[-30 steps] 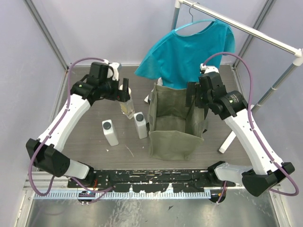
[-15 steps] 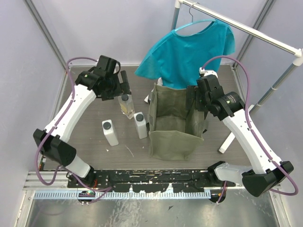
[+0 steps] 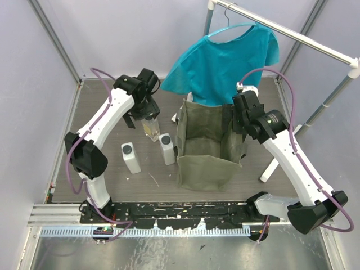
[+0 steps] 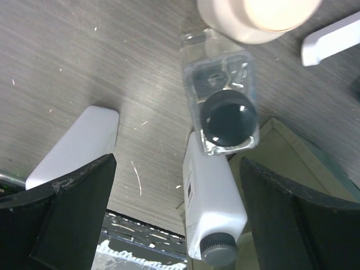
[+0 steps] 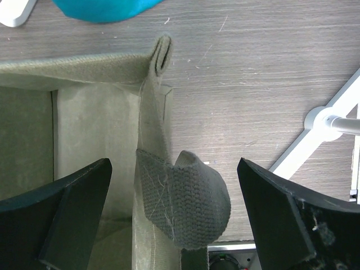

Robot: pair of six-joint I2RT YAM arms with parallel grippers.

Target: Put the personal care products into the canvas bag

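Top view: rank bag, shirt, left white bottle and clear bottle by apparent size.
Shirt and bag: similar; shirt hangs nearer the camera, so unranked.
Then left white bottle.
Smallest: clear bottle, partly covered.

personal care items, four in all: two white rectangular bottles with dark round caps, one clear yellowish bottle with a dark cap, one cream bottle with a cream cap; that makes three dark caps and one cream cap. soft goods: one olive canvas bag, one teal shirt on one hanger. fixtures: one white garment rail, one grey desk, two robot arms.
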